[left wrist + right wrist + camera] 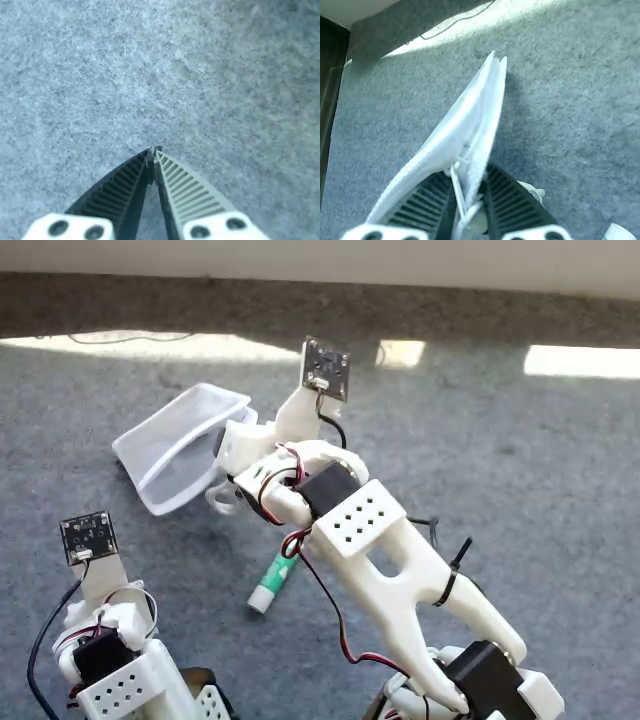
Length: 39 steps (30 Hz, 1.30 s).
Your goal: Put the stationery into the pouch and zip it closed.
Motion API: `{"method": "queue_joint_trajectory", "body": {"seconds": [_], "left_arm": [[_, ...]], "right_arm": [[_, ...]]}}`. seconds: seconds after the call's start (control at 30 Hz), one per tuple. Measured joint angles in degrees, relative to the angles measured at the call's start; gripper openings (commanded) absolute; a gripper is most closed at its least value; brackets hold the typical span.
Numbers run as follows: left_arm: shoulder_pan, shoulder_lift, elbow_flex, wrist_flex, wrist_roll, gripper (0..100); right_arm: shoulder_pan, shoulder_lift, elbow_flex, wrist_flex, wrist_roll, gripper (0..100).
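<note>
Pouch (175, 455) stretches lengthwise away from the right claw (467, 174) pinching its end; left claw (154, 151) pressed together, empty.

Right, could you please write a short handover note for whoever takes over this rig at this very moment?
Left gripper: shut and empty, over the bare grey carpet.
Right gripper: shut on one edge of the white mesh pouch.
Green-and-white stick: lying on the carpet under the right arm, outside the pouch.
Done: the pouch is gripped.
Left: get the stick into the pouch, then zip it closed. How far the zip is open cannot be told.
</note>
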Motion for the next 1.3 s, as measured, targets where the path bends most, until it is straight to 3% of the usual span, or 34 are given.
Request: {"method": "queue_joint_trajectory", "body": {"seconds": [0.4, 0.8, 1.13, 1.3], "left_arm": [[4.7, 0.0, 0.0, 0.0, 0.0, 1], [4.7, -0.5, -1.4, 0.2, 0.0, 1], [-3.4, -0.8, -15.7, 0.1, 0.0, 1], [-4.6, -0.8, -17.5, -6.8, 0.0, 1]], "right_arm": [[0.0, 0.0, 0.0, 0.0, 0.0, 0.5], [0.0, 0.0, 0.0, 0.0, 0.0, 0.5], [0.0, 0.0, 0.1, 0.0, 0.0, 0.5], [0.0, 0.0, 0.1, 0.0, 0.0, 0.5]]}}
